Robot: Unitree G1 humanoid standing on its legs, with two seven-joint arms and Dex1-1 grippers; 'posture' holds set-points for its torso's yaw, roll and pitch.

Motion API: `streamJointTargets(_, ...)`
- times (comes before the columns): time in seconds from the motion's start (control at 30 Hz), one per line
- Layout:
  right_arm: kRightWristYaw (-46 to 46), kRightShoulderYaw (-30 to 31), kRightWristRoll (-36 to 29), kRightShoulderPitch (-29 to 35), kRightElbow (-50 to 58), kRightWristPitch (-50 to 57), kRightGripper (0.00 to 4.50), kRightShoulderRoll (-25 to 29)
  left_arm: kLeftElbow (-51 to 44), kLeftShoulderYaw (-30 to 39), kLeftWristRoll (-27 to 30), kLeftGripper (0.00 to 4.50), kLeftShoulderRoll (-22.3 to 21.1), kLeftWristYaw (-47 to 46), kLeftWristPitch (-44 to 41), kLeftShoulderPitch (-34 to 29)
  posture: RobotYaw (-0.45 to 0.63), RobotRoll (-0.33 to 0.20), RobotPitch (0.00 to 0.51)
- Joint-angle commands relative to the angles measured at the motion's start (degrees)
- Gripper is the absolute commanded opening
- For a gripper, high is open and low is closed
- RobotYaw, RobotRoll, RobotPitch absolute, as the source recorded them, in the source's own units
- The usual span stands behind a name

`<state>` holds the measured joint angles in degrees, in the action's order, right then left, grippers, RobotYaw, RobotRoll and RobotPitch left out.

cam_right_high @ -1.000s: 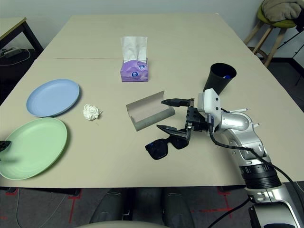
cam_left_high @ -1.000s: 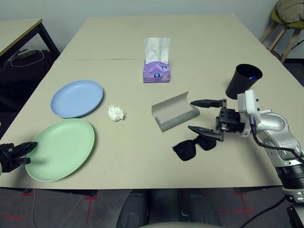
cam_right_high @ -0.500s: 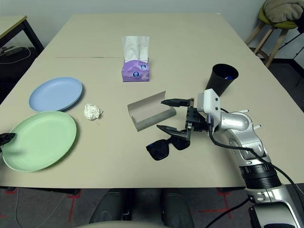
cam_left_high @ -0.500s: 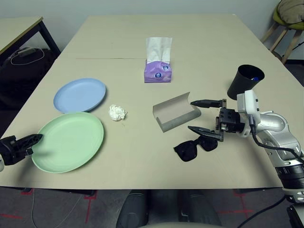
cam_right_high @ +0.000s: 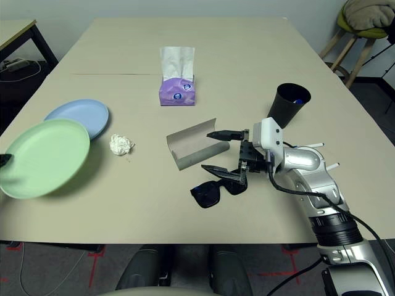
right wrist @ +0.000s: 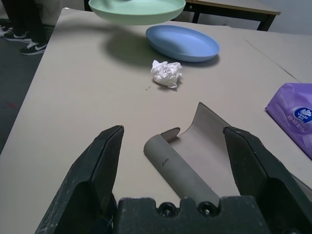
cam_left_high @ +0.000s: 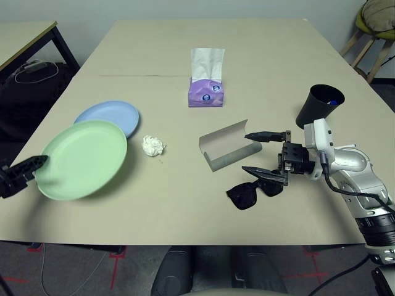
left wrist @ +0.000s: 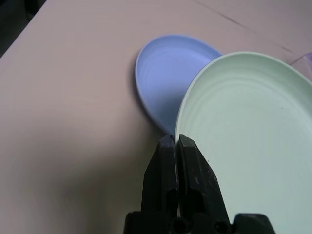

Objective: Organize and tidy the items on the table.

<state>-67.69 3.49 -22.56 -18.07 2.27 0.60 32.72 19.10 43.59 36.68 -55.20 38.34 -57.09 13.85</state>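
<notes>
Head view: a beige desk (cam_left_high: pixel 259 55) with a thin seam carries a purple tissue box (cam_left_high: pixel 206 92), its label unreadable. Left gripper (cam_left_high: pixel 37 162) fingers clamp the green plate (cam_left_high: pixel 81 158), lifted beside the blue plate (cam_left_high: pixel 117 115).

Right wrist view: right gripper (right wrist: pixel 173 139) fingers wide apart before the open grey case (right wrist: pixel 192 158).

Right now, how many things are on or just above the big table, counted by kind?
Plates: 2, green plate and blue plate
Tissue wad: 1
Tissue box: 1
Glasses case: 1
Sunglasses: 1
Black cup: 1, something blue inside
Total: 7
</notes>
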Motion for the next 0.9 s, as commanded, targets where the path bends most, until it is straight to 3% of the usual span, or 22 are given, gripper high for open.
streamJointTargets(0.03,0.04,0.2,-0.06,0.35,0.72,0.1,4.5,0.11,1.51,-2.11,-1.13,0.02,1.64,-2.97,1.42,2.66,0.08,0.0,0.108)
streamJointTargets(0.4,0.63,0.31,-0.06,0.15,1.25,0.49,4.5,-0.06,16.65,-9.57,-9.76,0.02,6.49,-13.09,16.86,14.96,0.08,0.0,0.109)
streamJointTargets(0.9,1.09,0.34,-0.25,0.57,2.05,0.81,4.5,-0.01,23.37,-12.01,-11.5,0.02,7.33,-16.02,23.15,24.92,0.07,0.0,0.11)
